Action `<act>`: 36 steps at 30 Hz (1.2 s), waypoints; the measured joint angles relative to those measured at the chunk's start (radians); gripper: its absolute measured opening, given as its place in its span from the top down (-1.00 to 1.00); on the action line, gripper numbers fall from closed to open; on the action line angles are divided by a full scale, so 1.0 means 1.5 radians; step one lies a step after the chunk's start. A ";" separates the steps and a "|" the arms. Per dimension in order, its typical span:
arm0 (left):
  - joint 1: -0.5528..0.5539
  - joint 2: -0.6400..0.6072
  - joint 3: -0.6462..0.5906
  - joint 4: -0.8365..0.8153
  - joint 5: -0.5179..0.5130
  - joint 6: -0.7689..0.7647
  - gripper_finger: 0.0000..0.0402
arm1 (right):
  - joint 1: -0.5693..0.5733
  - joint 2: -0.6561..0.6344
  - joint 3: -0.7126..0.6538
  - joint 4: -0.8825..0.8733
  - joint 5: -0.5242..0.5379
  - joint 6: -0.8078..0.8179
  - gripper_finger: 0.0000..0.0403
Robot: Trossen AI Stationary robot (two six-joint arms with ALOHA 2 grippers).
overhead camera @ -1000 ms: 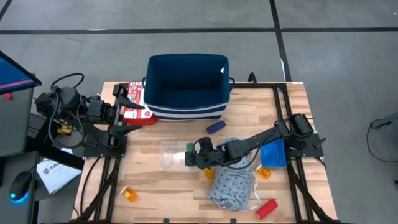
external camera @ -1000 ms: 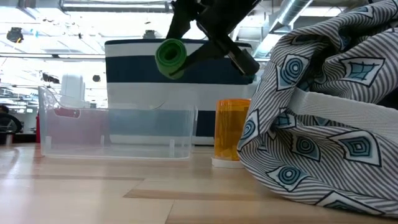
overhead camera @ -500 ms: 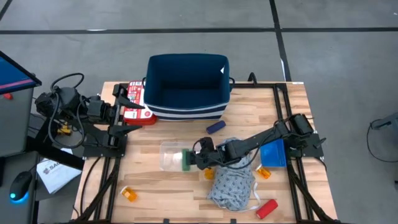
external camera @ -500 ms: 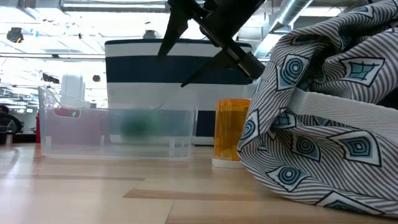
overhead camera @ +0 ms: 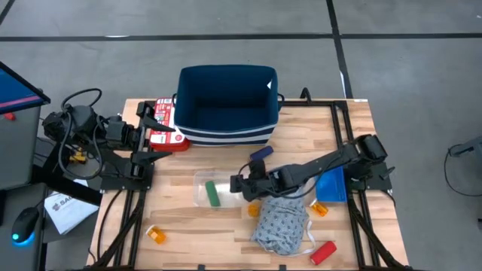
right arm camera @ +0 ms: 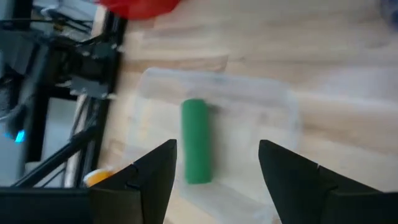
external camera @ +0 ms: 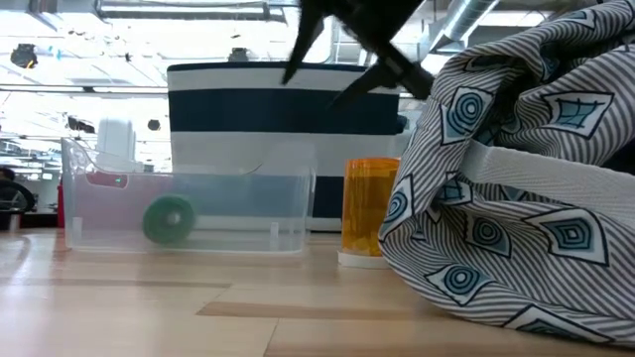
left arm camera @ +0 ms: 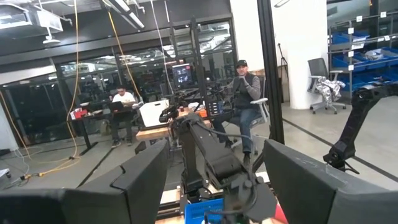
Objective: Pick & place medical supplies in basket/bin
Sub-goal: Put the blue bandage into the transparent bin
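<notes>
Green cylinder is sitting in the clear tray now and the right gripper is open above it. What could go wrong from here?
The green cylinder lies in the clear tray, not the navy basket, so it may need re-picking. It lies on its side and could roll when touched. The right gripper hangs beside the tray wall; a low approach might nudge the light tray.

A clear plastic tray (overhead camera: 207, 189) lies on the wooden counter (overhead camera: 188, 226), with a red-and-white printed flat box (overhead camera: 163, 120) at the far left corner; beyond, two seated people (left arm camera: 244, 102) are at desks in the room
</notes>
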 joint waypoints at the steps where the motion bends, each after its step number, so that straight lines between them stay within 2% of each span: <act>1: 0.000 0.000 0.000 -0.001 0.000 0.000 -0.26 | 0.000 -0.010 0.000 -0.019 0.006 0.001 -0.11; 11: 0.000 -0.015 -0.001 -0.017 0.000 0.001 -0.26 | -0.014 -0.056 0.000 -0.301 0.009 0.073 -0.11; 18: 0.000 -0.017 -0.001 -0.018 -0.001 0.001 -0.26 | -0.051 -0.052 0.000 -0.462 0.001 0.250 -0.11; 26: 0.000 -0.013 -0.001 -0.022 -0.002 0.000 -0.26 | -0.085 -0.052 -0.057 -0.390 -0.020 0.218 -0.11; 32: 0.000 -0.010 -0.001 -0.023 -0.003 -0.004 -0.26 | -0.083 -0.094 -0.150 -0.298 -0.037 0.040 -0.11; 36: 0.000 -0.003 -0.001 -0.023 -0.008 -0.007 -0.26 | -0.084 -0.160 -0.243 -0.227 -0.048 -0.053 -0.11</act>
